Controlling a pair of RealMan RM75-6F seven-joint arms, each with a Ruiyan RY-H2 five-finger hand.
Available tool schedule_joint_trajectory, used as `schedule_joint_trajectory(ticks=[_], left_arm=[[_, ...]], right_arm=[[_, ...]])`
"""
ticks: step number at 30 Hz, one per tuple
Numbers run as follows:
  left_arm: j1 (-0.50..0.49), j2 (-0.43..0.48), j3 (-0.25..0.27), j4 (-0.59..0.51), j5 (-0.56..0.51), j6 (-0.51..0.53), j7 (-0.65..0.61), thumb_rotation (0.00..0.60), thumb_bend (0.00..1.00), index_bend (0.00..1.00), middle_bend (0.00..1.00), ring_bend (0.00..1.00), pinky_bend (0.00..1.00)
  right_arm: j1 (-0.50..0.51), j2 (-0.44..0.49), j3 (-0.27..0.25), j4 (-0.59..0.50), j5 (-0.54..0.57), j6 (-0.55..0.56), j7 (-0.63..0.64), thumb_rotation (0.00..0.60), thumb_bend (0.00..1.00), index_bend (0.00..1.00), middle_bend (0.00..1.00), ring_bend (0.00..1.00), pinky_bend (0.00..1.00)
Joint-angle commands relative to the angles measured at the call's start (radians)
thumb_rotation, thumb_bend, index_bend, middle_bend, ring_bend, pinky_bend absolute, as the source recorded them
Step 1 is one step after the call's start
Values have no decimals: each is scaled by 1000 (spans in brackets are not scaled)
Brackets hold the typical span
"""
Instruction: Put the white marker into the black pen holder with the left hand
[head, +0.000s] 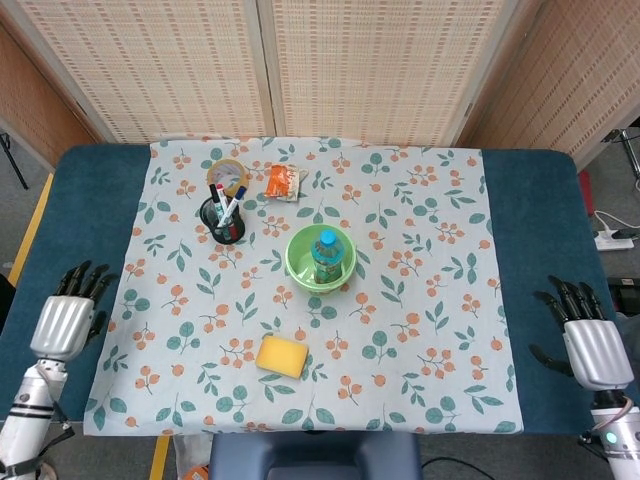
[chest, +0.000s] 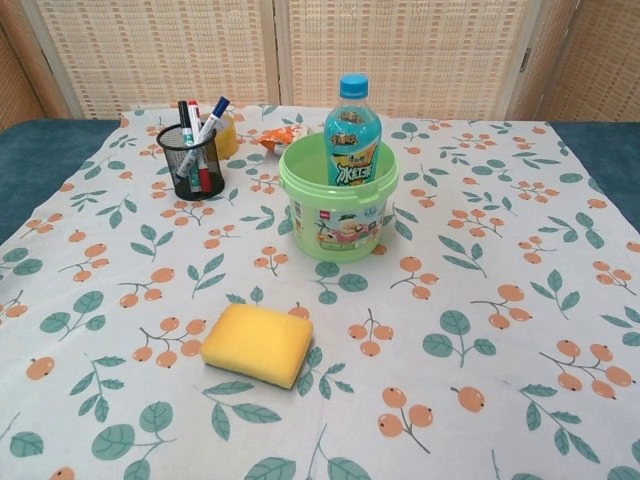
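Note:
The black mesh pen holder stands at the back left of the floral cloth. A white marker with a blue cap leans inside it among other pens. My left hand hangs over the blue table edge at the near left, far from the holder, fingers apart and holding nothing. At the near right edge my right hand is also spread and empty. Neither hand shows in the chest view.
A green bucket holding a blue-capped bottle stands mid-cloth. A yellow sponge lies near the front. A tape roll and an orange packet lie behind the holder.

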Motion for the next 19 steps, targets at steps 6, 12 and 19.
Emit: schedule_joint_trajectory(ticks=[6,12,19], left_arm=[[63,-22,-8,57,-37,15,14,600,417,230,80,19,106],[72,-34,-19,70,-29,2,-4,600,417,231,89,19,106],[77,-35,-28,74,-21,-17,-12,600,417,229,89,19,106]], right_arm=[[-5,1,0,-7,-5,17,-8,600,129,216,31,73,0],[-5,0,-1,-8,-6,15,-13,600,128,216,31,73,0],[-3,-2,-2,-7,-4,11,-17,600,128,216,31,73,0]])
